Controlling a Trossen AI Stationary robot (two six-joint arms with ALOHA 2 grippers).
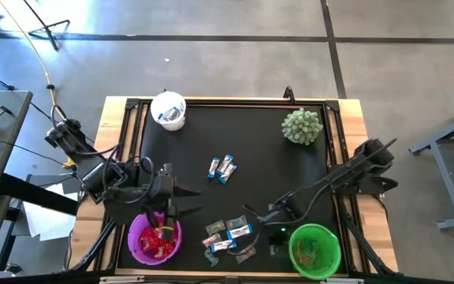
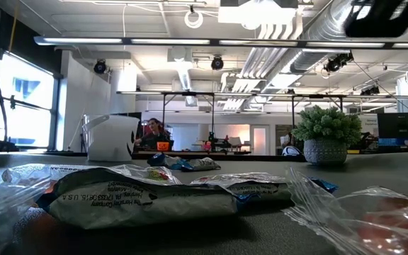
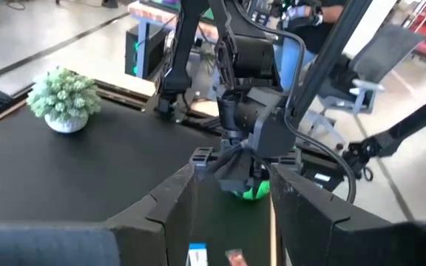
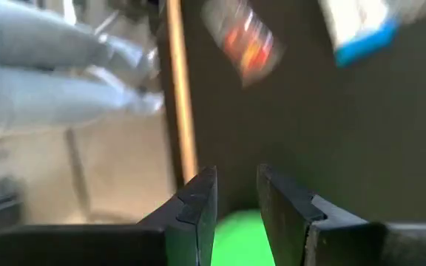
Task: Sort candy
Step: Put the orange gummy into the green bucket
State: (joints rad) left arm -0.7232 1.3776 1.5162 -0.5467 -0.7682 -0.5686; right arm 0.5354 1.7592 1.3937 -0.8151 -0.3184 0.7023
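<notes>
Wrapped candy lies in a loose pile point(image 1: 228, 233) near the table's front edge, between two bowls. A few blue-and-white bars point(image 1: 222, 167) sit apart at mid-table. Red packets fill the purple bowl point(image 1: 154, 238), and the green bowl point(image 1: 314, 251) holds some sweets. My left gripper point(image 1: 189, 199) hovers open just past the purple bowl, left of the pile; its wrist view point(image 3: 231, 199) shows nothing between the fingers. My right gripper point(image 1: 252, 213) is over the pile's right edge, beside the green bowl. Its fingers point(image 4: 235, 199) stand a narrow gap apart, with nothing between them.
A white cup point(image 1: 169, 110) stands at the far left of the black mat, and a spiky green plant in a pot point(image 1: 302, 126) at the far right. The wooden table edge point(image 4: 174, 96) runs close by the right gripper. Bare mat lies between the cup, the plant and the bars.
</notes>
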